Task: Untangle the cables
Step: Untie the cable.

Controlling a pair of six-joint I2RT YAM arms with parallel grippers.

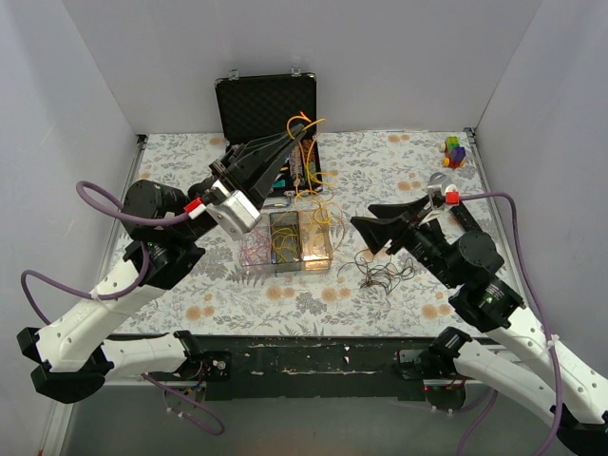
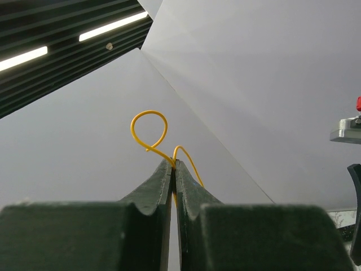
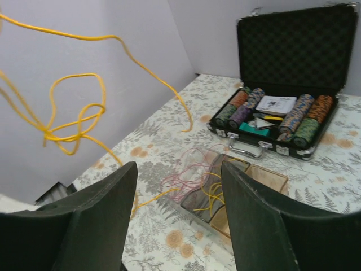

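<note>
Above the black case (image 1: pixel 266 100), my left gripper (image 2: pixel 174 164) is closed on a yellow cable (image 2: pixel 149 127), held in the air. My right gripper (image 3: pixel 179 169) is open and empty, near the dark cables (image 1: pixel 382 275) lying on the table (image 1: pixel 427 180) beside the clear tray (image 1: pixel 331 258).

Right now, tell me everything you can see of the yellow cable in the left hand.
The yellow cable is a thin, glossy, plastic-looking wire. The left hand, shut, pinches it high above the table; a small loop curls past the hand's tip. Below, it hangs in loose bends with a knotted tangle, trailing toward the clear tray.
</note>
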